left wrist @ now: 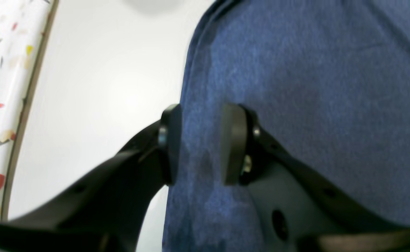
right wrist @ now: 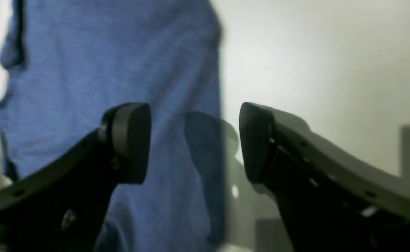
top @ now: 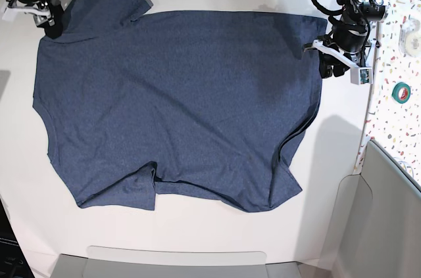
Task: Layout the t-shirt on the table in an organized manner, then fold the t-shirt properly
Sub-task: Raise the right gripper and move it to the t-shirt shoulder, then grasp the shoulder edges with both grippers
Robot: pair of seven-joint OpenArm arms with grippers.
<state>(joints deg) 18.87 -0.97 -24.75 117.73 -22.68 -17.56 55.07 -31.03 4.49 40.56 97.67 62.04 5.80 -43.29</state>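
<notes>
The dark heathered navy-blue short-sleeved t-shirt [top: 174,104] lies spread flat across the large white matte table [top: 329,179], its long axis running between the two arms. The left gripper [left wrist: 199,143] straddles the shirt's edge, jaws apart, nothing pinched. The right gripper [right wrist: 194,141] hangs open over the opposite edge. Only the base view shows both rumpled sleeves.

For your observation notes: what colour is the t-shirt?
Dark heathered navy blue; the t-shirt shows best in the base view.
</notes>
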